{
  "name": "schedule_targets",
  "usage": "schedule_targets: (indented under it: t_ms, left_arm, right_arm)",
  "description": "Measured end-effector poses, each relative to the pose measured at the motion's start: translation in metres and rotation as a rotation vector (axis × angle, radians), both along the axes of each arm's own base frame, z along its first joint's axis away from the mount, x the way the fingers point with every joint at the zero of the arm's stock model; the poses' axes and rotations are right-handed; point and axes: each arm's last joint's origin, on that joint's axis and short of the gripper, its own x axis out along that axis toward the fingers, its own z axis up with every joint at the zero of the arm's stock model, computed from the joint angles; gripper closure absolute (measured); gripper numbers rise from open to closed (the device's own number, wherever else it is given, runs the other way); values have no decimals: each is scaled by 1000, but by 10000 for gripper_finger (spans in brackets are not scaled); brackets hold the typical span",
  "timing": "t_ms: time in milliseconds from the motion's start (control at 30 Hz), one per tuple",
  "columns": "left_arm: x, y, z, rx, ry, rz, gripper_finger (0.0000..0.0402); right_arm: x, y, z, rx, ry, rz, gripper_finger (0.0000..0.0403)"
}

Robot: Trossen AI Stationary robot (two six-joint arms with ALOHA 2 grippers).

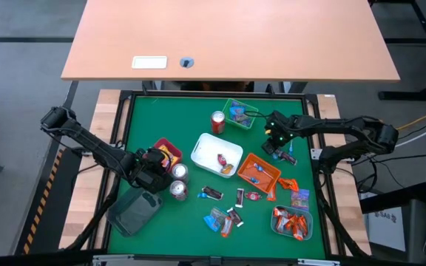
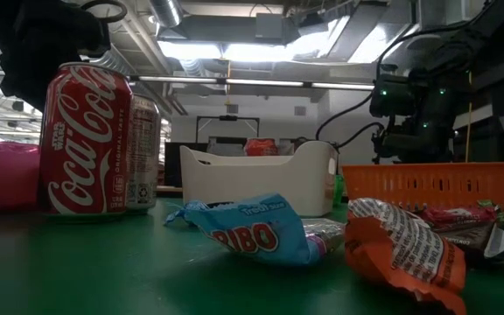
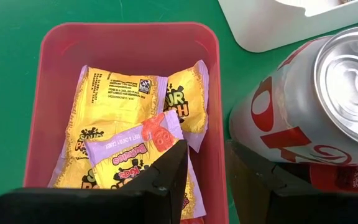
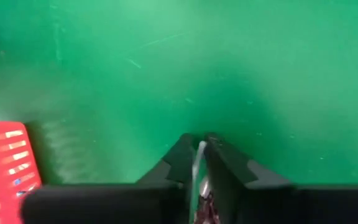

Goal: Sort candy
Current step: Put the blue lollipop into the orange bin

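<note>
My left gripper (image 1: pixel 159 158) (image 3: pixel 210 171) is open over the red tray (image 1: pixel 167 150) (image 3: pixel 48 93), which holds yellow packets (image 3: pixel 120 106). One finger stands over the packets and the other beside a silver can (image 3: pixel 316 106). My right gripper (image 1: pixel 275 144) (image 4: pixel 197 146) hangs over bare green table between the green tray (image 1: pixel 237 112) and the orange tray (image 1: pixel 259 171), shut on a lollipop. Loose candy (image 1: pixel 228 218) lies on the near part of the table. In the low view a blue packet (image 2: pixel 252 232) and an orange packet (image 2: pixel 401 249) lie close in front. My right gripper pinches the lollipop's thin pale stick (image 4: pixel 199 155) between its two fingers, coming from above and pointing down. A dark red part (image 4: pixel 205 202) sits farther back between the fingers. The stick's end reaches just past the fingertips, above the green table.
A white tray (image 1: pixel 217 154) stands mid-table and a clear tray of orange packets (image 1: pixel 293 222) near the right corner. Cans stand at the far middle (image 1: pixel 218 120) and beside the left gripper (image 1: pixel 180 174) (image 1: pixel 177 190). A dark grey bin (image 1: pixel 134 210) lies near left.
</note>
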Motion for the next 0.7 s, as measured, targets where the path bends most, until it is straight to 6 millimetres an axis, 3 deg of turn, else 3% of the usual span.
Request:
schedule_targets:
  t_ms: [100,400,700]
  left_arm:
    - [0,0,0,0,0,0,302]
    - [0,0,0,0,0,0,302]
    - [0,0,0,0,0,0,302]
  right_arm:
    - [0,0,0,-5,3,-2,394]
    - [0,0,3,-18,-2,4,398]
    - [6,-3,39,-60,-72,38,399]
